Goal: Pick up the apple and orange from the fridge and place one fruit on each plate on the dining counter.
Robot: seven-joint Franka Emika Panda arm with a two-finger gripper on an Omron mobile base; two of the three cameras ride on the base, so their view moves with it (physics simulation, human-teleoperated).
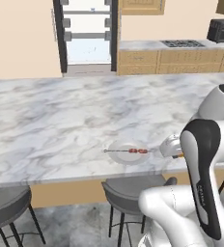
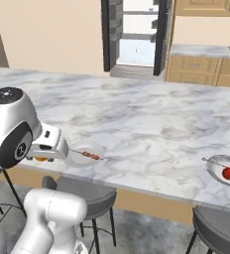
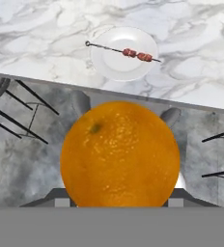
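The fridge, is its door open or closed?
Open. The fridge shows its grey shelves and white drawer inside, between black door edges, in both base views.

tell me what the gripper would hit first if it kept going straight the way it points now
Probably the floor beside the stool. The gripper, shut on the orange, aims below the dining counter edge, short of the plate with the skewer. Depth is unclear.

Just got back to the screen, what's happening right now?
The gripper is carrying the orange, just short of the near edge of the dining counter. The nearer plate already holds a skewer and no fruit yet. In the right base view, the other plate further right has a red fruit on it. The fridge behind stands open.
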